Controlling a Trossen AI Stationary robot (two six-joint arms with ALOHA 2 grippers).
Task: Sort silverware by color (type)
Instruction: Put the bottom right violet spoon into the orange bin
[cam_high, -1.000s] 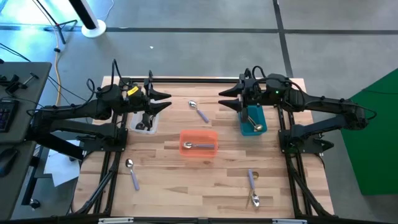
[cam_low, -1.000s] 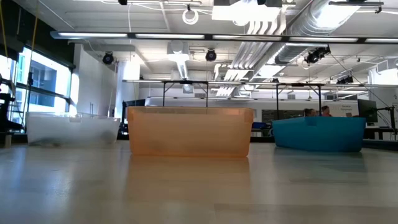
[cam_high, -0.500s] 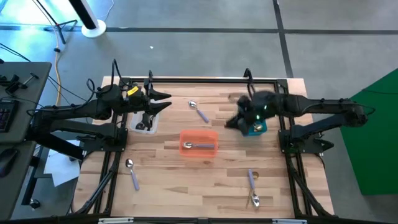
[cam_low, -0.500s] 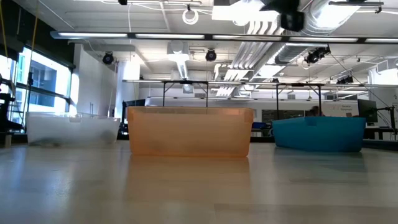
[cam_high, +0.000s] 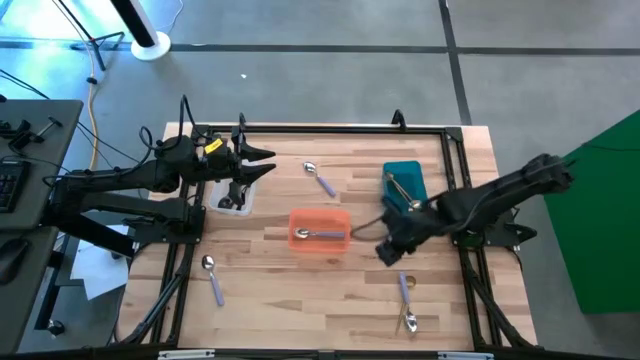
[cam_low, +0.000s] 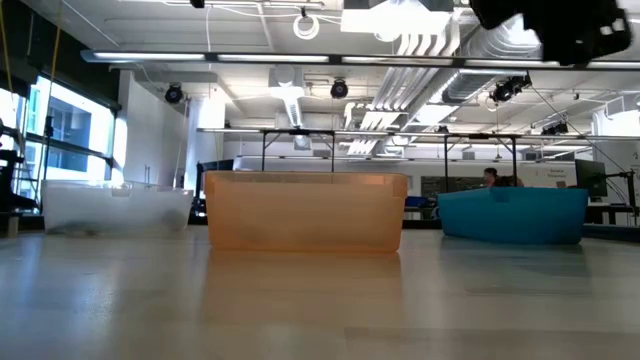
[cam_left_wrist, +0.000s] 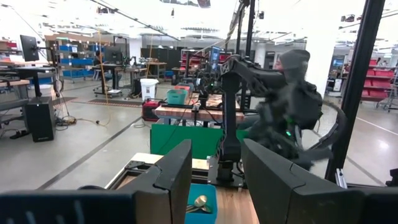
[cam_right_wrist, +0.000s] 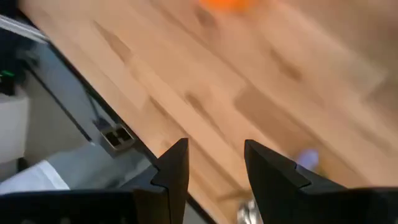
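Observation:
Lavender-handled spoons lie flat on the wooden table: one at the far middle (cam_high: 319, 179), one near left (cam_high: 213, 280), one near right (cam_high: 405, 288). Another lies in the orange bin (cam_high: 320, 233). Gold spoons lie in the teal bin (cam_high: 404, 187). My right gripper (cam_high: 386, 252) hangs open and tipped downward over bare wood between the orange bin and the near-right spoon (cam_right_wrist: 308, 158); nothing is between its fingers (cam_right_wrist: 214, 155). My left gripper (cam_high: 268, 160) waits open above the clear bin (cam_high: 231, 197), pointing across the table (cam_left_wrist: 216, 162).
The three bins stand in a row across the table's far half: clear (cam_low: 115, 210), orange (cam_low: 305, 212), teal (cam_low: 512, 215). Dark pieces lie in the clear bin. A black frame runs round the table's edge (cam_high: 320, 127). Bare wood lies in the near middle.
My right gripper has swung from above the teal bin toward the table's near edge and downward. It has tipped from level to pointing steeply down and rolled about its axis. The teal bin, covered before, now mostly shows. No spoon has moved.

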